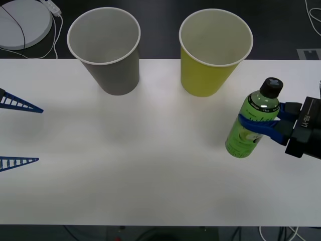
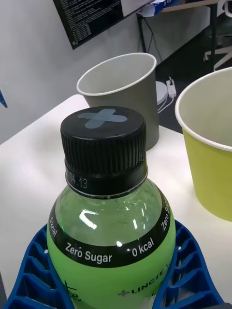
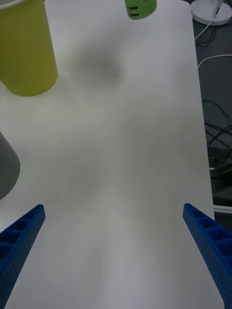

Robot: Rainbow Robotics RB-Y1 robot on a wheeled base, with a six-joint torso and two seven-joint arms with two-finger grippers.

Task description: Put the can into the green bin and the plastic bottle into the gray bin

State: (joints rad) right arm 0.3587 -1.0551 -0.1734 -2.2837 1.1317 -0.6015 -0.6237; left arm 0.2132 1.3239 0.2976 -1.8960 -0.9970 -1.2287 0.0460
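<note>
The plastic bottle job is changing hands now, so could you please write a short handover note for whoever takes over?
Right gripper: shut on the plastic bottle, held upright at the table's right side, in front of the green bin.
Left gripper: open and idle at the table's left edge.
The gray bin stands at the back left, the green bin to its right; both look empty.
Done: bottle grasped.
Left: carry the bottle across to the gray bin and release it. I see no can on the table.

Open table (image 1: 150, 165) before 2 upright bins.
</note>
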